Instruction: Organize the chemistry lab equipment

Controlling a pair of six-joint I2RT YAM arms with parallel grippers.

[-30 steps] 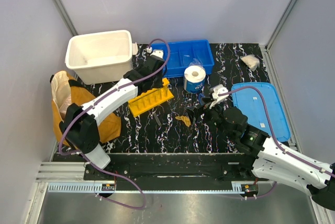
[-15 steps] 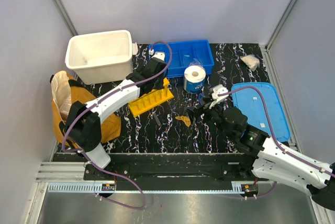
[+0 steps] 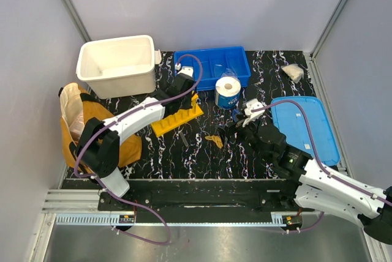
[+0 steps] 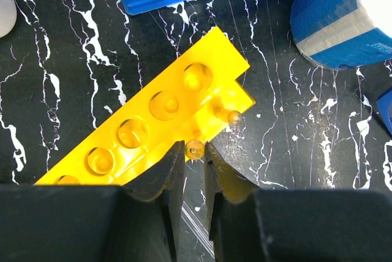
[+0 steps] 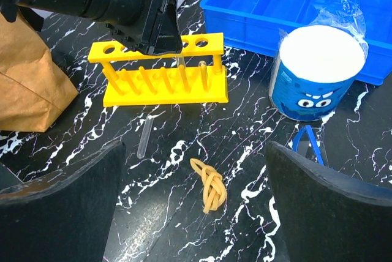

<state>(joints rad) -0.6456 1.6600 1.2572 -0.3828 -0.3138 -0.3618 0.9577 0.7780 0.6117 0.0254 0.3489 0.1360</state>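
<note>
- Claw on left arm — nearly shut, pinching a clear tube upright at the yellow rack.
- Right claw — spread wide, holding nothing.

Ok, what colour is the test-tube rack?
The test-tube rack is bright yellow all over; the left wrist view shows it best.

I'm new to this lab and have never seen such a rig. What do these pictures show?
Two robot arms are bolted to a table. One picture looks down from above; the other two come from a camera on each wrist. On the table are a yellow test-tube rack, a loose tube, a small yellow piece, a paper roll, a blue tray and a white tub. The left gripper, over the rack, pinches a thin clear tube. The right gripper is open and empty.
</note>
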